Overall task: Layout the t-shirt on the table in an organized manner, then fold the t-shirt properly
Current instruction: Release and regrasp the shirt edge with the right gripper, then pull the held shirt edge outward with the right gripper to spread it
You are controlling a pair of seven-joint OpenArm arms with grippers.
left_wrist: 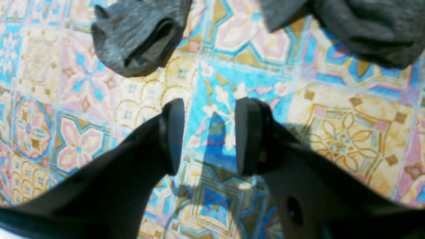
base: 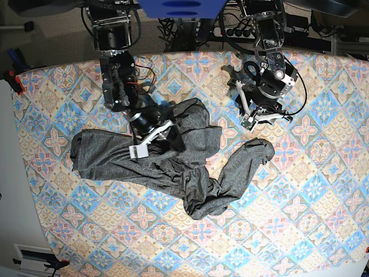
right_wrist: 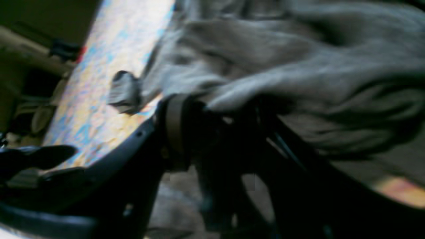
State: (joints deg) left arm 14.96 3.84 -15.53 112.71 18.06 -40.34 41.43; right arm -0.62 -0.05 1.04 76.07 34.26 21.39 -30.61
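Observation:
The dark grey t-shirt (base: 173,167) lies crumpled across the middle of the table (base: 311,190), with one sleeve (base: 256,149) reaching toward the right. My left gripper (left_wrist: 211,109) hovers open over bare cloth, nothing between its fingers (left_wrist: 172,132). The sleeve opening (left_wrist: 139,36) lies just ahead of it, and more of the shirt (left_wrist: 372,30) shows at the top right. In the base view the left gripper (base: 252,122) stands just above that sleeve. My right gripper (right_wrist: 219,106) is part open at a bunched fold of the t-shirt (right_wrist: 298,66), and in the base view it (base: 164,135) sits in the shirt's upper middle.
A red clamp (base: 16,81) grips the table's left edge. Cables and arm mounts (base: 190,23) crowd the back edge. The patterned cloth (base: 288,231) lies bare at the front and right. The table's left edge (base: 11,150) drops to a white floor.

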